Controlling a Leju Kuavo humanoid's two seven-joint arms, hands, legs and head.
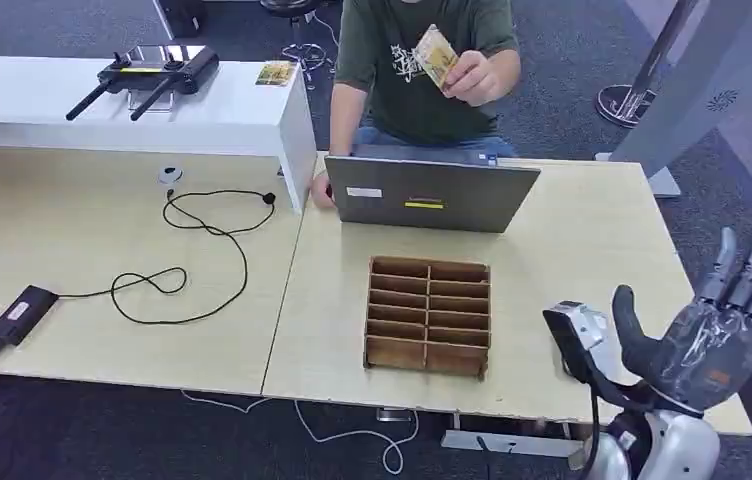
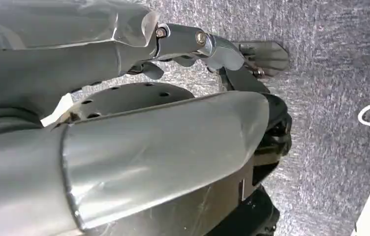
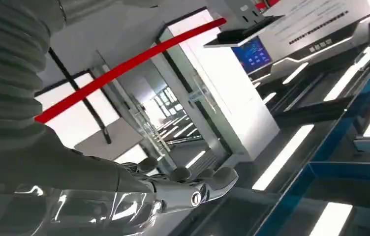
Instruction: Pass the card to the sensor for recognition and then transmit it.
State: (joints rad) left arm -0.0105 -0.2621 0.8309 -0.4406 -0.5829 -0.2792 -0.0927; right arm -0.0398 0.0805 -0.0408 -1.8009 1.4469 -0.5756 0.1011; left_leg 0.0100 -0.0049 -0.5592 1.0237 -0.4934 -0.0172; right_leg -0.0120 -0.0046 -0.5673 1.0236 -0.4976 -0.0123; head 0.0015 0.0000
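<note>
Plainly the card (image 1: pixel 434 55), upright in a person's hand (image 1: pixel 472 76) beyond the laptop (image 1: pixel 430 194), lies forward-left of the right hand (image 1: pixel 712 335), raised open and empty.

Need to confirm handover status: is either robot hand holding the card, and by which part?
No. The right hand is raised, open and empty; the person's hand holds the card by its lower edge.

The right hand (image 1: pixel 709 335) has a translucent grey palm with a small orange mark near its heel, a thick dark thumb and pale metallic grey fingers. Just behind it sits a glossy white wrist shell, and beside the thumb a black and silver camera block (image 1: pixel 575 338) with a thin black cable running down toward the wrist. The left hand (image 2: pixel 212 49) shows grey metal links with brass-coloured screws.
</note>
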